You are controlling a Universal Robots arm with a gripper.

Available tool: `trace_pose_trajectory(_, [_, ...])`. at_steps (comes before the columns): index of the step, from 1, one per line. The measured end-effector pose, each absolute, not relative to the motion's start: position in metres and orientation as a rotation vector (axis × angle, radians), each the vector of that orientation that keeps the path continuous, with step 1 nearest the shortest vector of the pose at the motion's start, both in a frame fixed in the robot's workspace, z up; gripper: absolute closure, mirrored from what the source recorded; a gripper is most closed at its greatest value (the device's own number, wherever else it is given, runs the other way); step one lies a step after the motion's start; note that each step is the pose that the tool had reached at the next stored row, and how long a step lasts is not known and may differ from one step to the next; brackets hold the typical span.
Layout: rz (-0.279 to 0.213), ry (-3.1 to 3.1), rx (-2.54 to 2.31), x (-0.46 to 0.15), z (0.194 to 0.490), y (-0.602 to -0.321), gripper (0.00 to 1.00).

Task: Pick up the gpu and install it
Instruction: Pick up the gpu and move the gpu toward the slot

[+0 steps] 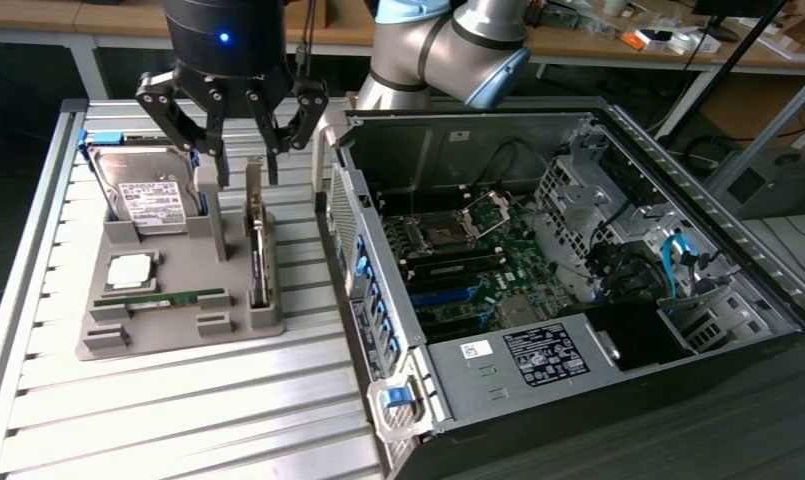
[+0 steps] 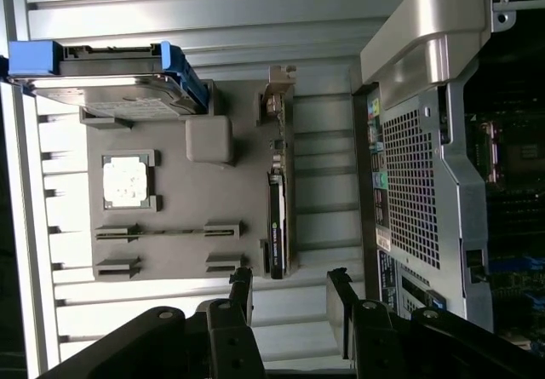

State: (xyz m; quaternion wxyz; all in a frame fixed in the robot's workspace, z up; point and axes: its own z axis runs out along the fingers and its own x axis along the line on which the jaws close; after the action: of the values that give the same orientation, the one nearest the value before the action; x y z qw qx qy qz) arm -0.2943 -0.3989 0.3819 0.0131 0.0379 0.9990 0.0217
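**Fig. My gripper (image 1: 239, 150), released, above the gpu (image 1: 257, 245) in its tray (image 1: 175, 330).**

My jaws stand wide and grasp nothing; they hang over the tray, nearest the gpu's bracket end and apart from it. In the exterior view the gpu stands on edge in a slot along the tray's 3 o'clock side, at 6 o'clock from my fingertips. The hard drive (image 1: 155, 195) leans at 9 o'clock of the card, and the open case (image 1: 549, 250) lies at 3 o'clock of the tray. Risks, as I judge them: the card is thin, so jaws off its centreline could press one face only and tip it in the slot. A finger straying toward 9 o'clock could strike the drive. A weak grip could let the card twist.
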Motion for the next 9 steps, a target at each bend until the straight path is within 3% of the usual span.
trace_pose_trajectory(9, [0.068, 3.112, 0.118, -0.2943, 0.3795, -0.3989, 0.52])
